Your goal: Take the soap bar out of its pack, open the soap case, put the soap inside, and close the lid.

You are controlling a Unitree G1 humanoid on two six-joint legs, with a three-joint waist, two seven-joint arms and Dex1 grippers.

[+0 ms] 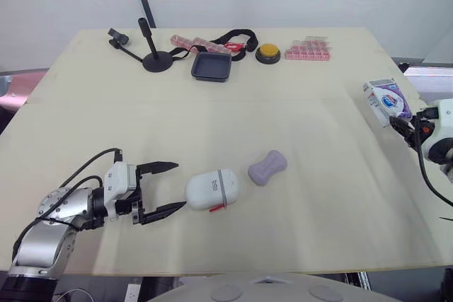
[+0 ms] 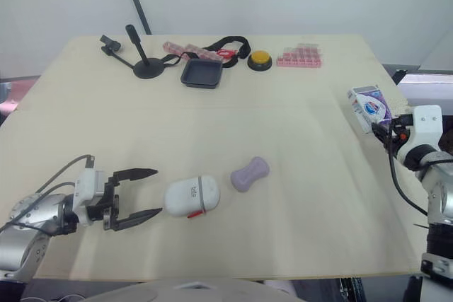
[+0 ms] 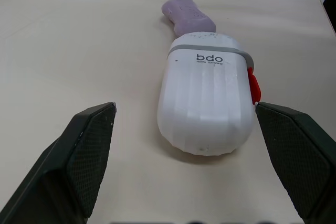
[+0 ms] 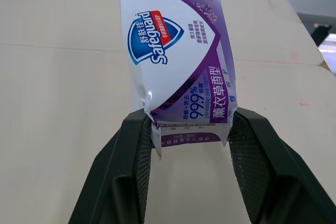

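1. The soap (image 1: 267, 167), a bare purple bar with a narrow waist, lies flat on the surface (image 1: 318, 196), near its middle and towards the near edge.
2. The case (image 1: 211, 189) lies just left of the soap with a narrow gap between them. It is white with a grey band (image 1: 222, 187) around it and a red latch (image 3: 253, 87) on its near side. Its lid is down.
3. The left jaws are spread wide apart and empty, low over the surface at the near left. They point right at the case's left end.
4. The left fingers (image 3: 89, 145) stop just short of that end. The nearer tip sits just beside the case, and I cannot tell whether it touches.
5. The right jaws are clamped on the pack (image 4: 176, 51), one finger on each side of its lower end.
6. The pack is white and purple with a blue shield mark. It is at the right edge of the surface, well apart from the soap and case.
7. Along the far edge, from left to right: a black stand (image 1: 157, 61), a pink strip (image 1: 187, 42), a black tray (image 1: 209, 78), a black strap (image 1: 237, 37), a yellow button (image 1: 268, 51) and pink boxes (image 1: 308, 50).
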